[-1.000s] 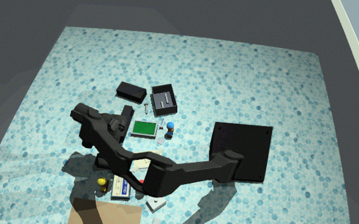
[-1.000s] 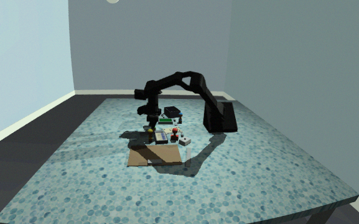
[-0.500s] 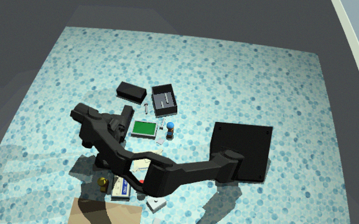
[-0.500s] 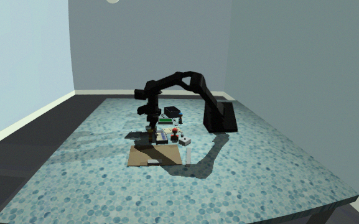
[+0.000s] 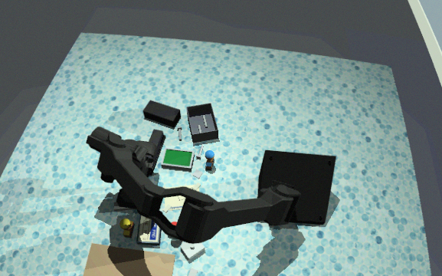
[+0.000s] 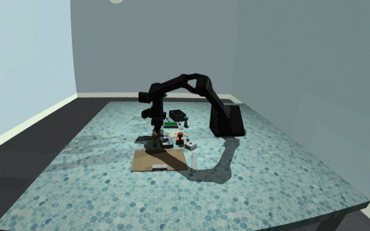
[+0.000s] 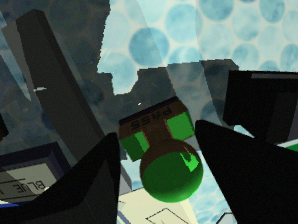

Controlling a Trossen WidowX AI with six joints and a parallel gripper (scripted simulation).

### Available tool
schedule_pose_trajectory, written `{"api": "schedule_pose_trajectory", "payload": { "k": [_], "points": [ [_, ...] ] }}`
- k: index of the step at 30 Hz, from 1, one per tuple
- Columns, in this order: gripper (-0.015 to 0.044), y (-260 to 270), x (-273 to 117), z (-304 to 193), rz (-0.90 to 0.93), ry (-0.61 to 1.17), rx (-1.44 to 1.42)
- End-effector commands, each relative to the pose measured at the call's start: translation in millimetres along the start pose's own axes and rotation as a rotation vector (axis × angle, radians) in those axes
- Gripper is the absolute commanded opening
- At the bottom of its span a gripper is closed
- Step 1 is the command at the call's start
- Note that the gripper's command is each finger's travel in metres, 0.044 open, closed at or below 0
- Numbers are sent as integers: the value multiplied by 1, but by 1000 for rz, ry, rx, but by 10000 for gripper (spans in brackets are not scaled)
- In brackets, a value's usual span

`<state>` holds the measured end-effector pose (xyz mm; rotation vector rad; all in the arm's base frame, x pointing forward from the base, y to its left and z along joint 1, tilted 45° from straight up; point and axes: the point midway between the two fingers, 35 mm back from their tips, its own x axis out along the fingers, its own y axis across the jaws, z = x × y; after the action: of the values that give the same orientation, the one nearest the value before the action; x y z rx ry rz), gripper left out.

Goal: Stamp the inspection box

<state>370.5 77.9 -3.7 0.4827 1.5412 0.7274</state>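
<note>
The PASS stamp (image 7: 171,172), brown with a green ball knob and green sides, stands between the fingertips of my gripper (image 7: 157,133) (image 6: 157,129) in the wrist view. The fingers are part open, with small gaps beside the stamp. The arm hides the stamp in the top view. The cream card (image 5: 172,203) (image 6: 176,134) lies flat, partly under the arm in the top view; its edge and a drawn outline show at the bottom of the wrist view. A green pad (image 5: 178,158) (image 6: 170,124) lies behind the card. A tray labelled BLUE (image 7: 37,172) (image 5: 154,231) lies left of the card.
Stamps with a blue knob (image 5: 209,155), a yellow knob (image 5: 126,223) and a red knob (image 6: 180,134) stand around the card. A black block (image 5: 162,113) and an open black box (image 5: 203,136) are at the back. A white block (image 5: 193,252) and a brown board (image 6: 146,157) lie in front.
</note>
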Motion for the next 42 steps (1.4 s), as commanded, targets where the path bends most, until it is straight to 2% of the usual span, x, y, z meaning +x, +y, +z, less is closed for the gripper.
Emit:
{"api": "schedule_pose_trajectory", "payload": {
  "k": [1, 23, 36, 41, 42],
  "points": [
    [214, 0, 3, -1, 6, 7, 7],
    [214, 0, 3, -1, 6, 7, 7],
    [127, 0, 0, 0, 0, 0, 0],
    [0, 0, -2, 0, -1, 0, 0],
    [0, 0, -2, 0, -1, 0, 0]
  ]
}}
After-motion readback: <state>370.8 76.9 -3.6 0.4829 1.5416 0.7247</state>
